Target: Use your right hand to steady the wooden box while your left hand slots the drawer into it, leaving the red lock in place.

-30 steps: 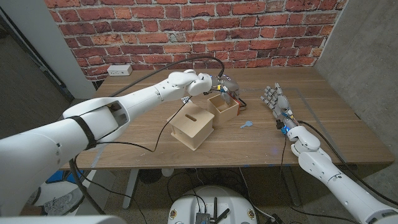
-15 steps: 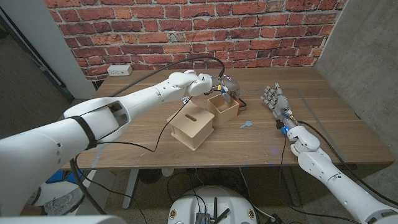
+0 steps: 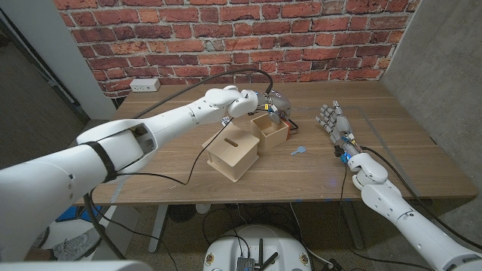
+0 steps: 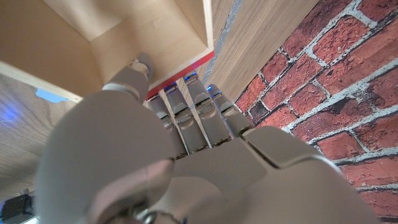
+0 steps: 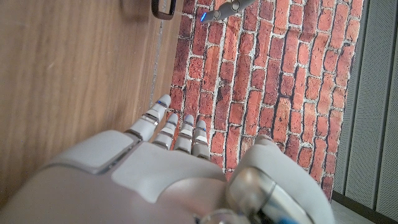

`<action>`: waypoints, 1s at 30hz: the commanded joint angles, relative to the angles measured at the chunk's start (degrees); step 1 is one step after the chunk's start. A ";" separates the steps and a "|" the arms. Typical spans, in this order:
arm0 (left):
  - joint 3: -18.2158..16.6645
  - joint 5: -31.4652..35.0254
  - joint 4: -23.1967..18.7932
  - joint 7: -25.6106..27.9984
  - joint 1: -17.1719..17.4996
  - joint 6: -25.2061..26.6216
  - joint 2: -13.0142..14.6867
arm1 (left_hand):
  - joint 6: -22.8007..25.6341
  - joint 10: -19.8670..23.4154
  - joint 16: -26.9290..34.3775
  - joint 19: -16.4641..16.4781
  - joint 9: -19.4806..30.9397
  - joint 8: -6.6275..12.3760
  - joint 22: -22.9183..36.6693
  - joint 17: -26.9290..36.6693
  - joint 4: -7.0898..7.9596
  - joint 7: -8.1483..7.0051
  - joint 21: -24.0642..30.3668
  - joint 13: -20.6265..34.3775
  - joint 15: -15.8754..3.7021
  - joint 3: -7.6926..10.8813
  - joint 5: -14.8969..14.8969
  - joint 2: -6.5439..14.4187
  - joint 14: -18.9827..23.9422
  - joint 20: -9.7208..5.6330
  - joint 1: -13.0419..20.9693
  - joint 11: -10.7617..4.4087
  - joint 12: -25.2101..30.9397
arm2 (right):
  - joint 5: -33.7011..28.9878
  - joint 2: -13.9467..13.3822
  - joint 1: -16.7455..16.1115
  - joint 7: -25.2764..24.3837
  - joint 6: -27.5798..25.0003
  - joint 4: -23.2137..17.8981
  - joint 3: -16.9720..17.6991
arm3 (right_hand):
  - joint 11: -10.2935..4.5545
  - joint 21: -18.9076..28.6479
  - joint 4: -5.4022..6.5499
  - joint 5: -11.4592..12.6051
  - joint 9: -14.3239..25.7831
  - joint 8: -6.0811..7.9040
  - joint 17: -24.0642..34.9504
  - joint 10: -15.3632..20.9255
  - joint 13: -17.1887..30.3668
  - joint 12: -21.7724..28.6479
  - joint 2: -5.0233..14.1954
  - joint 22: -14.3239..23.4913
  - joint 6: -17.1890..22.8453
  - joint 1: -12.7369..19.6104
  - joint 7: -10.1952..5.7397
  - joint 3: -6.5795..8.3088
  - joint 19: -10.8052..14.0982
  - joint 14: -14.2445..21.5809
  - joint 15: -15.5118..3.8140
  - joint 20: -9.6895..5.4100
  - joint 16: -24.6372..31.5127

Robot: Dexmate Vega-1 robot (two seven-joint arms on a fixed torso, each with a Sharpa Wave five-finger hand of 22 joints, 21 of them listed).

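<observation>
while nothing has visibly moved since a second ago, your left hand (image 3: 273, 104) still grips the drawer (image 3: 272, 129) by its far wall, beside the wooden box (image 3: 233, 153) mid-table. your right hand (image 3: 334, 122) stands well apart, fingers spread, holding nothing. a blue key (image 3: 299, 150) lies between it and the drawer, and a red strip (image 4: 180, 74) edges the drawer's rim.

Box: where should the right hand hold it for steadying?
Judging from the head view: press the box on its flat slotted top, coming from above on its right side. The right hand waits there, apart from it; the left hand is at the drawer behind.
</observation>
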 commanded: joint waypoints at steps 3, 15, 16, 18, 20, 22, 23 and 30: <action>-0.01 0.54 -0.91 -0.56 0.35 0.88 0.05 | 3.19 2.31 0.46 1.14 0.08 0.26 0.09 0.47 -0.07 1.22 0.20 0.29 -5.37 0.20 -0.13 1.25 2.48 -8.97 1.18 -0.17 0.08 | 0.25 -0.19 -0.10 0.22 0.08 0.00 0.23 | 0.07 0.18 0.37 0.38 0.35 0.33 0.14 0.45 0.34 0.25 0.53 0.33 0.47 0.33 -0.07 -0.04 0.40 0.68 0.03 -0.14 0.43; -0.68 0.94 -2.83 -2.11 0.50 2.75 0.47 | 4.67 3.93 0.79 1.55 0.17 -0.01 0.10 0.65 -0.05 1.28 0.16 0.37 -5.43 -0.38 -0.29 1.39 4.28 -8.98 1.74 -0.33 -0.01 | 0.40 -0.63 -0.09 0.71 0.03 -0.11 0.44 | 0.07 0.18 0.37 0.38 0.35 0.33 0.14 0.45 0.34 0.25 0.53 0.33 0.47 0.33 -0.07 -0.04 0.40 0.68 0.03 -0.14 0.43; -0.74 0.80 -2.82 -2.60 0.43 2.95 0.38 | 4.71 3.93 0.77 1.56 0.18 -0.01 0.10 0.65 -0.05 1.31 0.15 0.37 -5.43 -0.40 -0.30 1.38 4.29 -8.98 1.76 -0.34 -0.03 | 0.43 -0.73 -0.15 0.71 -0.04 -0.22 0.48 | 0.07 0.18 0.37 0.38 0.35 0.33 0.14 0.45 0.34 0.25 0.53 0.33 0.47 0.33 -0.07 -0.04 0.40 0.68 0.03 -0.14 0.43; -0.82 0.98 -2.95 -2.46 0.43 3.26 0.42 | 4.84 3.98 0.77 1.58 0.21 -0.01 0.09 0.65 -0.03 1.30 0.15 0.38 -5.44 -0.43 -0.30 1.42 4.38 -8.99 1.79 -0.34 -0.06 | 0.43 -0.90 -0.29 0.67 -0.11 -0.44 0.55 | 0.07 0.18 0.37 0.38 0.35 0.33 0.14 0.45 0.34 0.25 0.53 0.33 0.47 0.33 -0.07 -0.04 0.40 0.68 0.03 -0.14 0.43; -0.99 0.93 -3.02 -2.42 0.36 3.41 0.45 | 4.94 4.08 0.79 1.59 0.24 -0.01 0.09 0.67 -0.01 1.35 0.13 0.39 -5.45 -0.48 -0.31 1.47 4.53 -8.99 1.83 -0.33 -0.08 | 0.38 -1.07 -0.38 0.66 -0.16 -0.63 0.60 | 0.07 0.18 0.37 0.38 0.35 0.33 0.14 0.45 0.34 0.25 0.53 0.33 0.47 0.33 -0.07 -0.04 0.40 0.68 0.03 -0.14 0.43; -1.14 0.97 -3.22 -2.43 0.32 3.69 0.54 | 5.07 4.17 0.80 1.60 0.26 0.01 0.09 0.68 0.00 1.31 0.12 0.40 -5.45 -0.51 -0.31 1.49 4.61 -8.99 1.86 -0.33 -0.07 | 0.30 -1.26 -0.41 0.71 -0.28 -0.80 0.58 | 0.07 0.18 0.37 0.38 0.35 0.33 0.14 0.45 0.34 0.25 0.53 0.33 0.47 0.33 -0.07 -0.04 0.40 0.68 0.03 -0.14 0.43; -1.23 0.90 -3.33 -2.70 0.29 3.89 0.55 | 5.13 4.24 0.80 1.61 0.28 0.01 0.09 0.68 0.00 1.33 0.12 0.40 -5.45 -0.54 -0.31 1.50 4.67 -8.99 1.89 -0.33 -0.08 | 0.31 -1.34 -0.44 0.75 -0.33 -0.89 0.60 | 0.07 0.18 0.37 0.38 0.35 0.33 0.14 0.45 0.34 0.25 0.53 0.33 0.47 0.33 -0.07 -0.04 0.40 0.68 0.03 -0.14 0.43; -1.75 0.92 -4.60 -3.27 0.61 5.31 0.91 | 5.29 4.53 0.82 1.64 0.35 -0.07 0.08 0.70 -0.02 1.56 0.08 0.43 -5.46 -0.68 -0.32 1.55 5.00 -8.99 2.06 -0.35 -0.11 | 0.20 -1.80 -0.66 0.83 -0.43 -1.45 0.69 | 0.07 0.18 0.37 0.38 0.35 0.33 0.14 0.45 0.34 0.25 0.53 0.33 0.47 0.33 -0.07 -0.04 0.40 0.68 0.03 -0.14 0.43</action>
